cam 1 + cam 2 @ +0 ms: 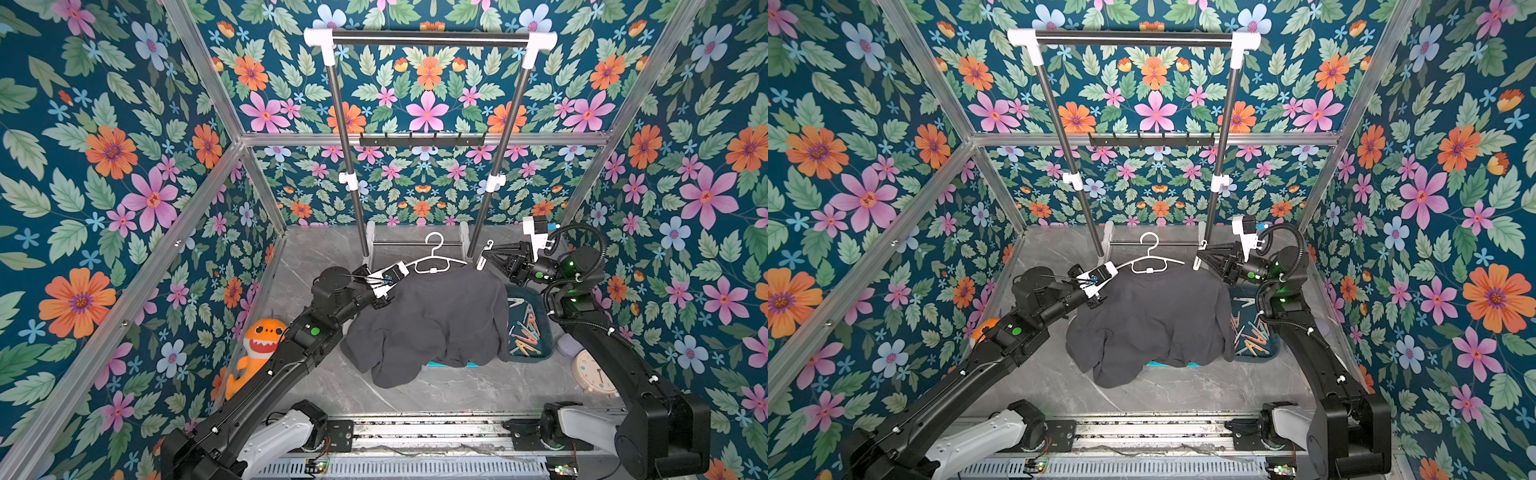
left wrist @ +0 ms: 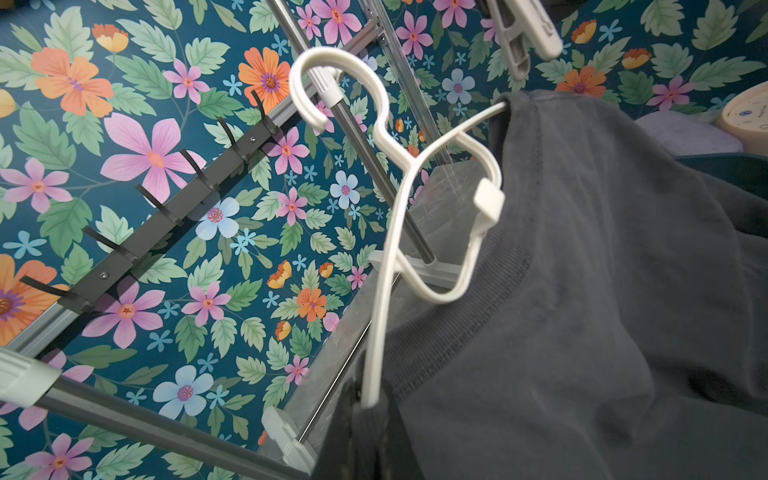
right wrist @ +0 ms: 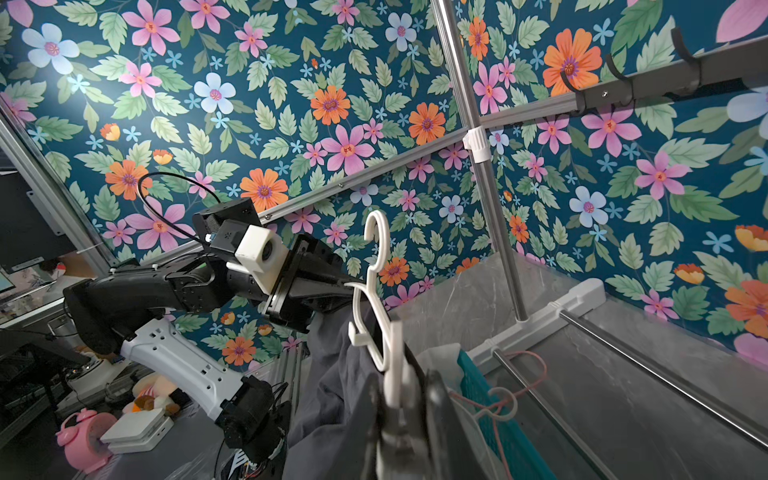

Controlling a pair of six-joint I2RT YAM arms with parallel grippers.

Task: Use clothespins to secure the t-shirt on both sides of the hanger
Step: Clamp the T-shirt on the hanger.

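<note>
**Clothespin poised at the right shoulder, nothing clipped yet**

Garment rack (image 1: 428,39) stands at the back of the table with its top bar bare. In front of it the dark grey t-shirt (image 1: 428,320) droops off the white hanger (image 1: 432,270), with its lower part heaped on the table. On the right arm's side sits the teal tray (image 1: 545,351) holding the spare clothespins (image 1: 525,332).

My left gripper (image 2: 369,409) is clamped tight on the outer end of the hanger's left arm, and fabric is bunched around the fingers (I can't tell from the wrist camera whether cloth is pinched in with the plastic). My right gripper (image 1: 489,252) is nearly closed on a white clothespin (image 1: 482,262), gripping its upper part. The pin's lower end hangs just beside the hanger's right shoulder, apart from the cloth. I can't tell whether the pin's mouth is sprung open. I see no pin on either shoulder.

My worries from here:
- The hanger is held at one end only, so pressing the pin onto the far shoulder could swing it down or twist it in my left fingers.
- A mouth that isn't open wide enough would push the cloth off the shoulder instead of biting it.
- The pin could also rotate or pop out of the fingers under its own spring.
</note>
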